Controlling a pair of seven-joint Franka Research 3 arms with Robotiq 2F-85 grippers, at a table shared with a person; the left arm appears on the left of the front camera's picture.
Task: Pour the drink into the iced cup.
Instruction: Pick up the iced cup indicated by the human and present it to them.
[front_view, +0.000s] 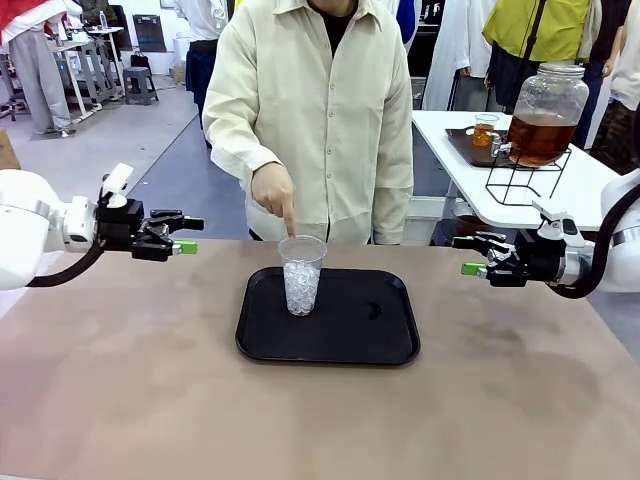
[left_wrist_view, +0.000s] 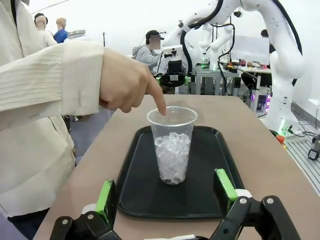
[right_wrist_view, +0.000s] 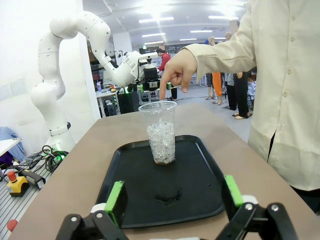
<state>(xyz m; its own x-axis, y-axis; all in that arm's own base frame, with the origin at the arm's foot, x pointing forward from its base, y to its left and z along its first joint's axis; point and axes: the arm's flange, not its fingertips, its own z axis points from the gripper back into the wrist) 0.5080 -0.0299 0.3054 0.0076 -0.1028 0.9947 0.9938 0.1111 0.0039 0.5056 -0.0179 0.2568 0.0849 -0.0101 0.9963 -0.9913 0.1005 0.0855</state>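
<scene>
Two grippers are held above the table (front_view: 120, 400), one at each side, both pointed inward toward the middle. The left gripper (front_view: 193, 235) and the right gripper (front_view: 464, 254) are each seen with the jaws spread wide and nothing between them. One black tray (front_view: 330, 345) is laid at the middle of the table, well apart from both grippers. One clear cup (front_view: 301, 275) is stood upright on the tray's left half, as seen from the front, and is filled about two thirds with ice (front_view: 300, 290). One hand (front_view: 272, 190) of the person at the far side is held over the cup, with the index finger pointed straight down at the rim; whether the rim is touched cannot be told. One small glossy mark (front_view: 372, 310) is seen on the tray to the right of the cup. In each wrist view the cup is framed between two green pads (left_wrist_view: 105, 199), with the opposite gripper seen beyond it. The drink (front_view: 538, 138), amber-brown, is held in the lower half of one lidded glass jar (front_view: 550, 90). The jar is raised on one black wire stand (front_view: 520, 185) on a white side table (front_view: 595, 185) behind the right gripper, far from the cup. One small glass (front_view: 485, 132) of amber liquid is set on a second tray (front_view: 465, 148) just beside the jar.
</scene>
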